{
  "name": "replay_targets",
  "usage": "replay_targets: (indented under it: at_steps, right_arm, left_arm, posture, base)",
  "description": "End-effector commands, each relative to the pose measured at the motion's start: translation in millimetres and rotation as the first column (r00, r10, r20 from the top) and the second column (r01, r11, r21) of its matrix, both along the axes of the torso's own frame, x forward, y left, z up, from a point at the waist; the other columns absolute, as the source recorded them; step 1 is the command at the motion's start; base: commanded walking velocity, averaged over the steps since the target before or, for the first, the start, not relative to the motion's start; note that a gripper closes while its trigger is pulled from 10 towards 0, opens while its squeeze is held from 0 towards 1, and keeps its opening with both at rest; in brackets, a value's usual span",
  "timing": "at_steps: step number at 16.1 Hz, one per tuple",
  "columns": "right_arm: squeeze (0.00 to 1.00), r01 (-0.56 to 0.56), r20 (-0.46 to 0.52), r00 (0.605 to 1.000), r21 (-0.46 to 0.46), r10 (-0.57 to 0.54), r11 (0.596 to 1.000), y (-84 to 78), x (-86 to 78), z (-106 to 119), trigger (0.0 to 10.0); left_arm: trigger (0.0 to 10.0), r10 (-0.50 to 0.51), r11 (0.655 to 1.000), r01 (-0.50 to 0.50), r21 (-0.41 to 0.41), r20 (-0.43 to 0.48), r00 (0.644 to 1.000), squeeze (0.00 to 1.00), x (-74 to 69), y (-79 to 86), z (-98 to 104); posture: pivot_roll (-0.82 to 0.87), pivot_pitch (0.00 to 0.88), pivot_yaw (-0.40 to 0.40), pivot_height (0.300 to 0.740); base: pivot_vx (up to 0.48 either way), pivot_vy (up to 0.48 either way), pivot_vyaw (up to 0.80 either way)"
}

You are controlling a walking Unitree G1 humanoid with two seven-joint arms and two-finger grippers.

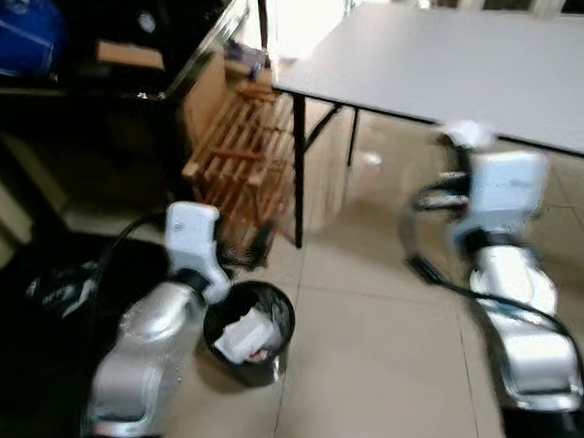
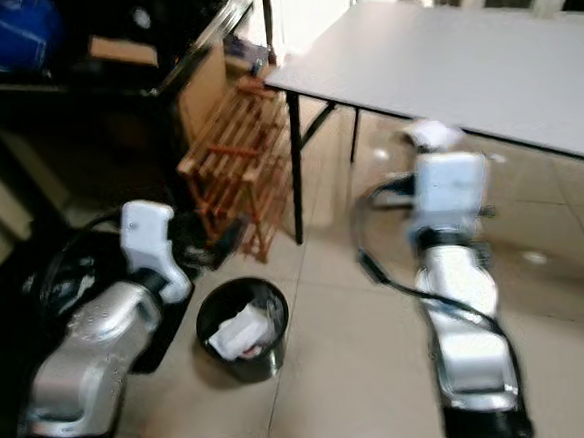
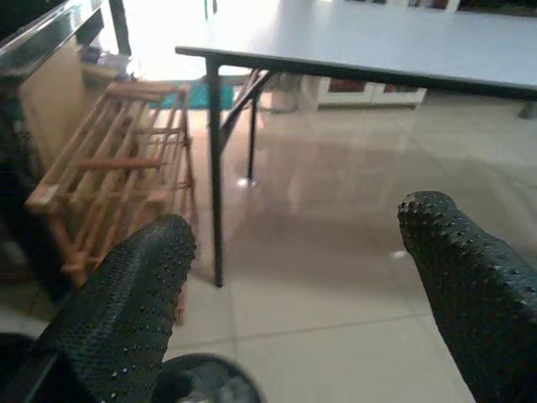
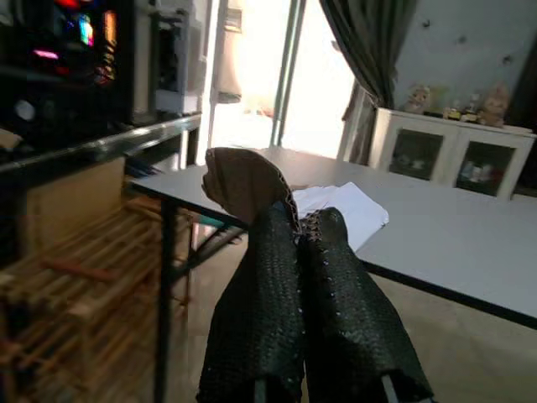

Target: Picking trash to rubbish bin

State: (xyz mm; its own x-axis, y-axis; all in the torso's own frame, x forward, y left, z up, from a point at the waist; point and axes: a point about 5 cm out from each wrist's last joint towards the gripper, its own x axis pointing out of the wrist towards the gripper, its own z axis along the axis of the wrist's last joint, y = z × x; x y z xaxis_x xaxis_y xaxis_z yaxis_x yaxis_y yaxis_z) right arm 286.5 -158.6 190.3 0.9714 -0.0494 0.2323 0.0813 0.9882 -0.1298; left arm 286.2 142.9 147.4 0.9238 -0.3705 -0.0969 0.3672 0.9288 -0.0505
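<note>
A small black rubbish bin (image 1: 260, 370) stands on the tiled floor by my left arm, with crumpled white paper (image 1: 246, 335) inside it. My left gripper (image 3: 294, 277) is open and holds nothing; the bin's rim (image 3: 210, 388) lies just below its fingers. My right gripper (image 4: 298, 225) is raised in front of the table edge, shut on trash: a crumpled brown scrap (image 4: 247, 180) with a white tissue (image 4: 346, 210). From the head, that trash is a white blur (image 1: 466, 133) at the tip of the right arm.
A grey folding table (image 1: 461, 62) with black legs spans the back right. A wooden slatted rack (image 1: 247, 152) leans beside a dark glass-topped shelf (image 1: 82, 83) at the left. Open tiled floor (image 1: 382, 353) lies between my arms.
</note>
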Motion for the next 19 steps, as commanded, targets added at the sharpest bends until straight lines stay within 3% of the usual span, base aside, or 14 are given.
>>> replay_targets:
  at_steps: [1,17,19]
  right_arm:
    - [0.00,0.037,-0.004,0.999,-0.006,-0.038,0.999,-10.0,-0.7,-1.1,10.0]
    - [0.00,0.044,0.005,0.999,-0.010,-0.043,0.999,-9.7,0.7,-0.3,10.0]
    - [0.00,0.044,0.004,0.999,-0.004,-0.044,0.999,-9.3,0.4,-1.0,10.0]
  left_arm:
    - [10.0,-0.027,1.000,0.027,-0.008,0.003,1.000,0.00,0.0,-6.2,2.3]
    - [10.0,-0.033,0.999,0.033,0.004,-0.007,0.999,0.00,-0.1,-8.5,-1.1]
    - [10.0,-0.041,0.999,0.041,0.007,0.016,0.999,0.00,0.5,-9.8,1.2]
  posture:
    - [0.04,0.084,0.003,0.740]
    - [0.04,0.089,0.006,0.740]
    - [0.04,0.088,0.009,0.740]
  base:
    - [0.000,0.480,0.00]
    - [0.000,0.480,0.00]
    - [0.000,0.000,0.00]
